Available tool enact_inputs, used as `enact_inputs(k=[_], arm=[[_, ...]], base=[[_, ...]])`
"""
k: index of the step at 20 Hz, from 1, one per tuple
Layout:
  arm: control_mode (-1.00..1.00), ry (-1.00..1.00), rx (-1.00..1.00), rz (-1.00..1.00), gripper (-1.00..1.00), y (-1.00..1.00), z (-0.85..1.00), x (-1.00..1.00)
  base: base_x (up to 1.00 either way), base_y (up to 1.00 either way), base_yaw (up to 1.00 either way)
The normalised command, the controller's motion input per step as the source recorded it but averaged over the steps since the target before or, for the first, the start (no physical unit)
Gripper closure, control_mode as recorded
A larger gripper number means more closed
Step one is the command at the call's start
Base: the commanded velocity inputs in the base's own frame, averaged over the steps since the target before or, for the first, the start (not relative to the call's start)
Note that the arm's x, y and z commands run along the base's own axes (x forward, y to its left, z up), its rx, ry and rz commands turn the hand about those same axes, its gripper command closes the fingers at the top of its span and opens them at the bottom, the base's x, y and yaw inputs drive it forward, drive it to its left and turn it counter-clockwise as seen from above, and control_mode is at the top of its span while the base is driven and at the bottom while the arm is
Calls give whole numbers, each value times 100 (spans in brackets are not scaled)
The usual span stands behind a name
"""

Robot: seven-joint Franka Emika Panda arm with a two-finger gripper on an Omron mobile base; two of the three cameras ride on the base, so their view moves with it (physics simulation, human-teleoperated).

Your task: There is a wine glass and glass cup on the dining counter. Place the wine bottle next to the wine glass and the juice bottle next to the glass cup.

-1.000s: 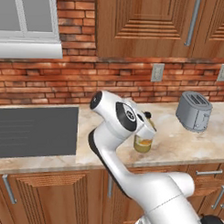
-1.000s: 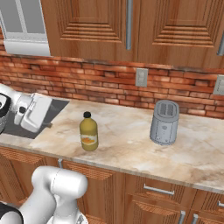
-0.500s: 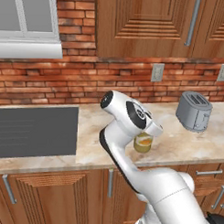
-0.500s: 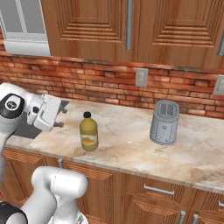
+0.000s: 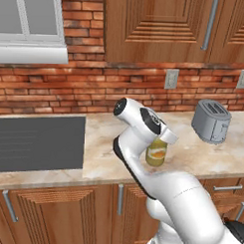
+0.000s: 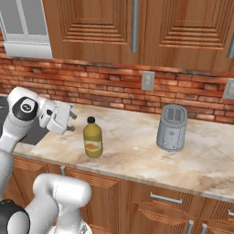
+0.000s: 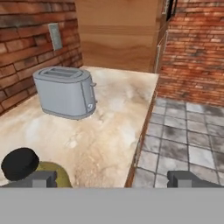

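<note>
The juice bottle [image 6: 93, 137], squat and yellow with a black cap and an orange-white label, stands upright on the beige worktop [image 6: 137, 151] near its front edge. In the left base view my arm covers the upper half of the juice bottle [image 5: 156, 154]. My gripper [image 6: 71, 122] hovers just left of the bottle at about neck height, open, a short gap away, with nothing between its fingers. In the hand view the bottle's cap [image 7: 19, 163] sits at the lower left beside one fingertip [image 7: 42, 179], outside the gap of the gripper [image 7: 113, 179]. The wine bottle, wine glass, glass cup and dining counter are out of view.
A grey toaster [image 6: 172, 128] stands on the worktop right of the bottle, near the brick wall [image 6: 114, 89]. A dark cooktop [image 5: 38, 141] lies at the left. Wooden cabinets [image 6: 137, 23] hang above. The worktop ends at an edge with grey floor tiles [image 7: 183, 140] beyond.
The arm has swung the open gripper along the worktop toward the juice bottle, closing most of the gap. The bottle and toaster have not moved.
</note>
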Motion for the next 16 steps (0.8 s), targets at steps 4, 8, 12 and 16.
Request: enact_inputs(k=[4,8,12,16], arm=[[-100,8,0,2,-100,-7,-8,31],[-100,0,-4,3,-100,-1,-10,23],[-100,0,-8,2,-100,0,-16,17],[-100,0,-11,0,-100,-1,-21,20]], base=[[0,0,0],[0,0,0],[0,0,0],[0,0,0]])
